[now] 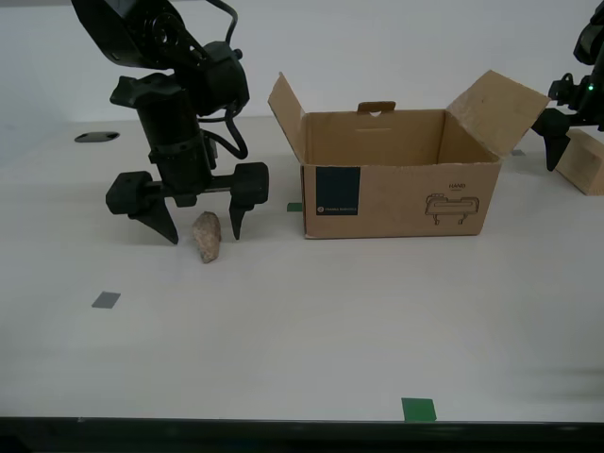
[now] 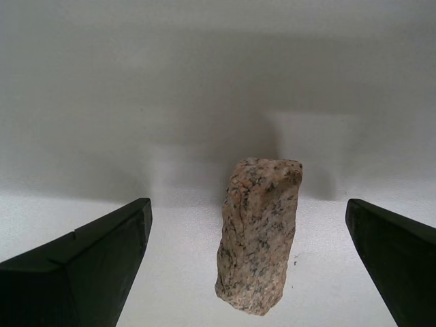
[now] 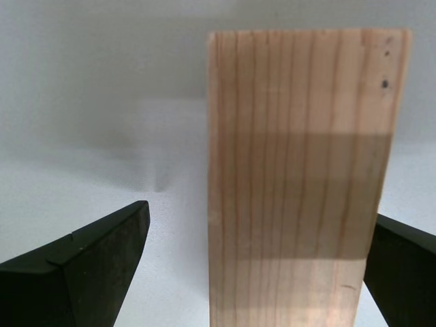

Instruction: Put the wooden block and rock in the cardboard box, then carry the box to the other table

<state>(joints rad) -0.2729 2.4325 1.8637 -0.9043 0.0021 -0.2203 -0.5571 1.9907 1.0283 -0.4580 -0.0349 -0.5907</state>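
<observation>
Your second gripper (image 1: 200, 234) hangs spread wide over the rock (image 1: 208, 236), which lies on the table (image 1: 311, 330) between the fingertips, touching neither. The cardboard box (image 1: 396, 189) stands open at the rock's 3 o'clock in the exterior view. That view shows only an edge of the wooden block (image 1: 587, 162) at its right. The first wrist view fills with the block's grain; there your first gripper (image 3: 262, 266) straddles it, unclenched, one finger close to its edge.
</observation>
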